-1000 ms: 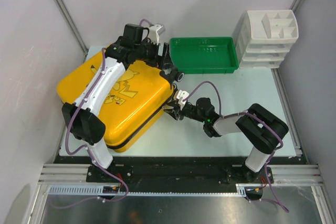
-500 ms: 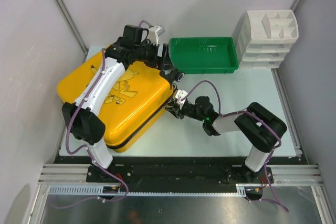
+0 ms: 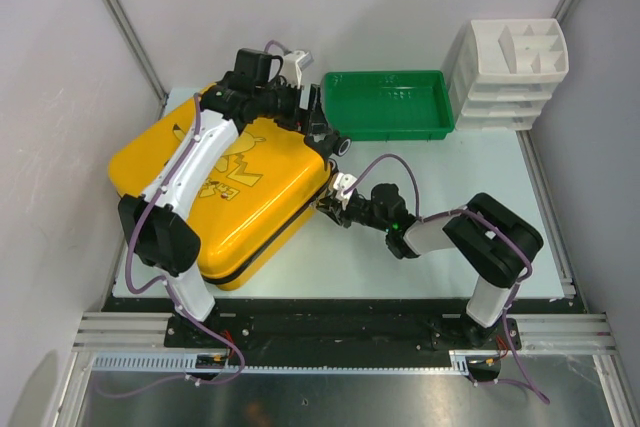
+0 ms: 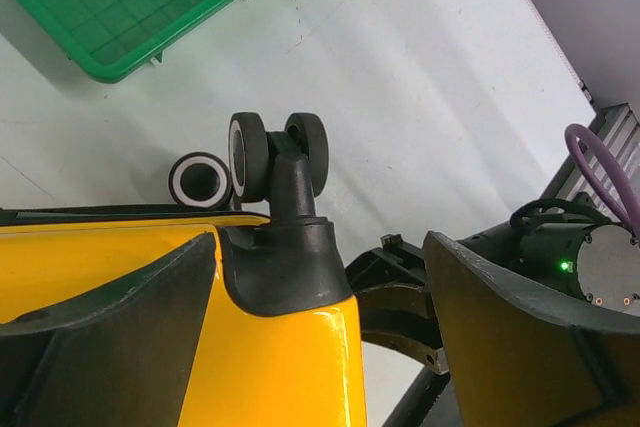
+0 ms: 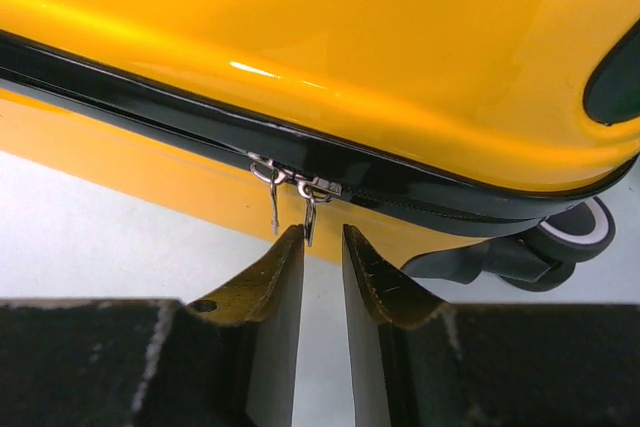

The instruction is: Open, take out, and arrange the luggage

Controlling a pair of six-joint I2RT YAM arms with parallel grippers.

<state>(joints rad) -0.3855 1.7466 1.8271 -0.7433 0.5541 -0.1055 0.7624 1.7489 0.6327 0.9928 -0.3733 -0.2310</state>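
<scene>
The luggage (image 3: 240, 187), a yellow hard-shell suitcase with a black zipper band, lies shut on the left of the table. My left gripper (image 3: 318, 132) is open and straddles its far right corner by the black wheels (image 4: 275, 152); the right finger stands clear of the shell (image 4: 270, 347). My right gripper (image 3: 328, 199) sits low at the suitcase's right side (image 5: 350, 37). Its jaws (image 5: 322, 232) are open only a narrow gap just below two metal zipper pulls (image 5: 308, 212). One pull hangs against the tip of the left finger (image 5: 290, 247); it is not pinched.
A green plastic tray (image 3: 390, 104) lies at the back centre, just beyond the suitcase's wheels. A white compartmented organizer (image 3: 510, 72) stands at the back right corner. Grey walls close in the table on the left, back and right.
My right gripper has slid a little left toward the suitcase's zipper and its jaws have narrowed. The left arm and the suitcase have stayed still.
</scene>
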